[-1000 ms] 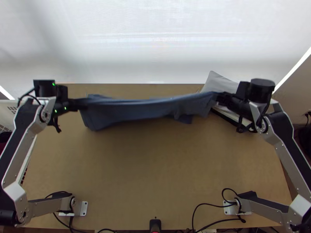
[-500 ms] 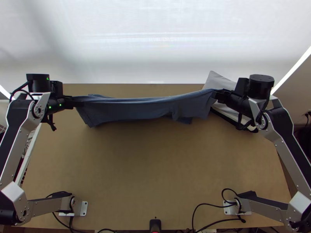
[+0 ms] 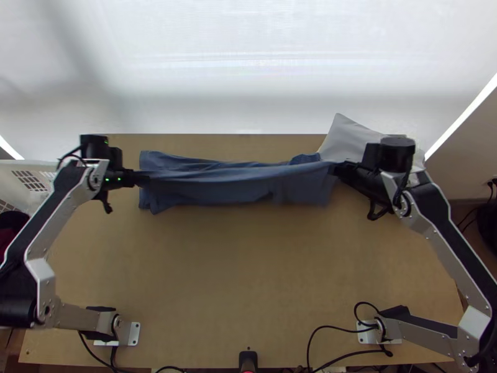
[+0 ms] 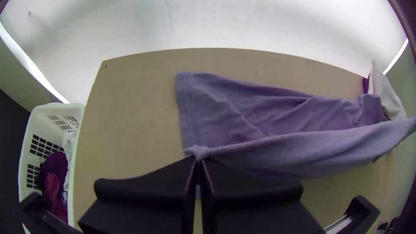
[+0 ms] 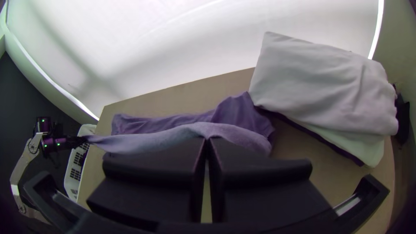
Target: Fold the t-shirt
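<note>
The blue t-shirt (image 3: 236, 186) stretches as a long strip across the table's far part, one edge raised between the grippers and other cloth lying behind it. At its left end my left gripper (image 3: 144, 178) is shut on the cloth; in the left wrist view the shirt (image 4: 242, 108) bunches at the tips of the left gripper (image 4: 199, 157). My right gripper (image 3: 335, 168) holds the opposite end. In the right wrist view the shirt's edge (image 5: 195, 130) passes at the closed tips of the right gripper (image 5: 207, 139).
A stack of folded cloth, white on top (image 3: 351, 138), lies at the table's far right corner, close by the right gripper. Left of the table stands a white basket (image 3: 28, 180) with clothes in it. Bare wood (image 3: 248, 280) shows in front of the shirt.
The left gripper came down and slightly nearer. The right gripper moved a little left and nearer. The held edge came down the picture, and more cloth shows behind it.
</note>
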Tool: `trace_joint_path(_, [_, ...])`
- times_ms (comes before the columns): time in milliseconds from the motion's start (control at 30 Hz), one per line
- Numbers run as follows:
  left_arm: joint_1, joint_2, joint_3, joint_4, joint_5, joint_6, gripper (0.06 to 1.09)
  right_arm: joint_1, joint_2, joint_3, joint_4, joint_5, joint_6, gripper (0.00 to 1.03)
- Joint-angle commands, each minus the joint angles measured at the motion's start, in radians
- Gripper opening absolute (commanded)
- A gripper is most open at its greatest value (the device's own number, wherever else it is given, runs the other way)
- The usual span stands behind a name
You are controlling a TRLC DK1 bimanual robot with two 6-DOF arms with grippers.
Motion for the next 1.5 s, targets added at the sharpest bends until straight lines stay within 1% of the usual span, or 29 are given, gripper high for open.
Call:
trace_joint_path(0, [-0.003, 0.077, -0.003, 0.078, -0.008, -0.043, 0.1, 0.012, -0.004, -0.046, 0.04, 0.01, -0.006, 0.03])
trace_joint_path(133, [-0.007, 0.189, 0.055, 0.162, -0.008, -0.073, 0.1, 0.032, 0.008, -0.079, 0.063, 0.01, -0.003, 0.03])
trace_joint_path(233, [-0.02, 0.273, 0.124, 0.201, -0.009, -0.101, 0.1, 0.057, 0.019, -0.094, 0.077, 0.018, 0.017, 0.03])
trace_joint_path(400, [-0.044, 0.399, 0.251, 0.205, -0.009, -0.141, 0.11, 0.091, 0.031, -0.102, 0.092, 0.038, 0.035, 0.03])
trace_joint_path(433, [-0.046, 0.421, 0.273, 0.205, -0.009, -0.15, 0.17, 0.097, 0.034, -0.103, 0.092, 0.039, 0.039, 0.03])
trace_joint_path(467, [-0.049, 0.434, 0.288, 0.202, -0.008, -0.156, 0.27, 0.101, 0.034, -0.105, 0.092, 0.044, 0.042, 0.03])
trace_joint_path(567, [-0.053, 0.445, 0.296, 0.21, -0.008, -0.184, 0.62, 0.104, 0.036, -0.111, 0.095, 0.044, 0.043, 0.03])
trace_joint_path(600, [-0.055, 0.447, 0.296, 0.208, -0.006, -0.191, 0.71, 0.106, 0.036, -0.114, 0.096, 0.044, 0.043, 0.03])
trace_joint_path(667, [-0.055, 0.45, 0.299, 0.204, -0.003, -0.201, 0.82, 0.107, 0.036, -0.116, 0.096, 0.044, 0.043, 0.03])
trace_joint_path(733, [-0.052, 0.448, 0.308, 0.176, 0.006, -0.204, 0.95, 0.106, 0.036, -0.117, 0.098, 0.044, 0.042, 0.03])
trace_joint_path(767, [-0.047, 0.447, 0.321, 0.147, 0.008, -0.204, 0.99, 0.107, 0.036, -0.117, 0.096, 0.044, 0.042, 0.03])
trace_joint_path(867, [-0.02, 0.445, 0.388, 0.007, 0.055, -0.21, 1.0, 0.107, 0.037, -0.12, 0.098, 0.045, 0.042, 0.03])
trace_joint_path(933, [0.008, 0.445, 0.419, -0.078, 0.135, -0.216, 0.99, 0.109, 0.04, -0.123, 0.098, 0.045, 0.04, 0.03])
trace_joint_path(1000, [0.026, 0.444, 0.419, -0.131, 0.179, -0.211, 0.99, 0.109, 0.043, -0.125, 0.098, 0.045, 0.039, 0.03])
trace_joint_path(1033, [0.031, 0.442, 0.419, -0.16, 0.189, -0.202, 0.95, 0.109, 0.045, -0.125, 0.101, 0.045, 0.037, 0.03])
trace_joint_path(1067, [0.036, 0.439, 0.408, -0.169, 0.198, -0.194, 0.87, 0.109, 0.047, -0.125, 0.104, 0.045, 0.037, 0.03])
trace_joint_path(1100, [0.042, 0.434, 0.391, -0.166, 0.198, -0.193, 0.74, 0.109, 0.048, -0.123, 0.106, 0.045, 0.037, 0.03])
trace_joint_path(1133, [0.046, 0.431, 0.376, -0.155, 0.198, -0.193, 0.63, 0.109, 0.05, -0.122, 0.106, 0.045, 0.037, 0.03])
trace_joint_path(1167, [0.051, 0.428, 0.362, -0.147, 0.198, -0.191, 0.59, 0.109, 0.051, -0.12, 0.106, 0.045, 0.037, 0.03])
trace_joint_path(1333, [0.056, 0.43, 0.333, -0.143, 0.206, -0.184, 0.59, 0.109, 0.056, -0.119, 0.106, 0.045, 0.035, 0.03])
trace_joint_path(1467, [0.049, 0.433, 0.325, -0.143, 0.232, -0.184, 0.59, 0.109, 0.057, -0.122, 0.106, 0.045, 0.034, 0.03])
